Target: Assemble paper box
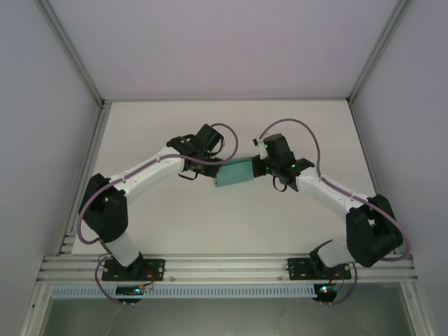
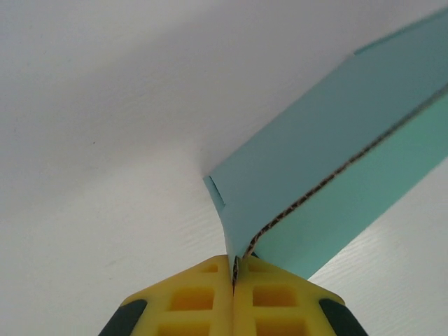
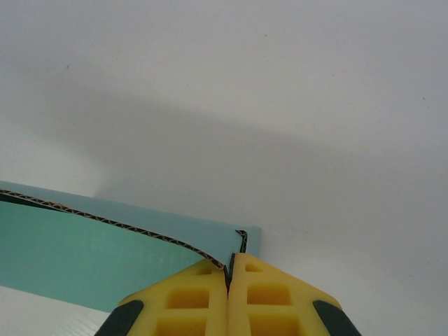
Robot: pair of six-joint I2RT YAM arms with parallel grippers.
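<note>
Broadly, the flat white tabletop (image 1: 175,224) lies inside pale enclosure walls (image 1: 42,105) edged with grey aluminium frame bars (image 1: 70,56). A slotted metal rail (image 1: 224,266) runs along its near edge, where both arm bases are bolted. The white-and-black left arm (image 1: 140,175) and the matching right arm (image 1: 329,192) bend inward toward each other over the middle of the table, and a purple cable (image 1: 308,136) loops beside each wrist. Between the two wrists sits the teal corrugated paper box (image 1: 234,173), a partly opened sleeve slanting across the table's centre. Whether its lower edge touches the surface I cannot tell. The arms themselves flank it on both sides, while the table beyond it is bare white. The left gripper (image 2: 234,262) has its yellow fingers clenched on the box's left end, pinching one thin wall beside a small folded tab (image 2: 215,192). The right gripper (image 3: 228,260) is likewise clamped on the right end, at a corner where the brown fluted edge (image 3: 112,222) of the board shows.
</note>
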